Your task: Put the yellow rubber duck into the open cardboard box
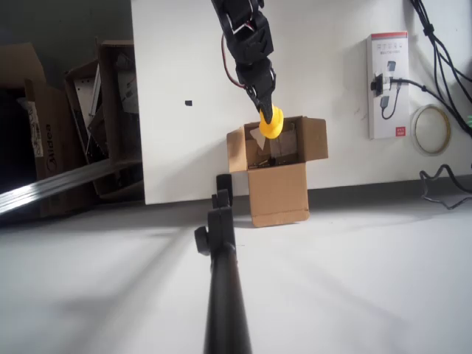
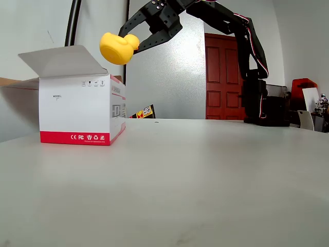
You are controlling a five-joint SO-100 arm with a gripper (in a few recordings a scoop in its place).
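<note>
Now the black two-finger gripper [image 1: 267,110] grips the small bright yellow rubber duck [image 1: 271,122], held aloft over the open light-brown cardboard box [image 1: 276,173], seemingly near its far edge. Best to centre it above the opening, lower, then release.

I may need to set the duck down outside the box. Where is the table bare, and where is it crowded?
Bare: the table left of the gripper holding the yellow rubber duck, and the stretch between the open cardboard box and the white-and-red box. Crowded: the right edge, with cables and a tape roll.
</note>
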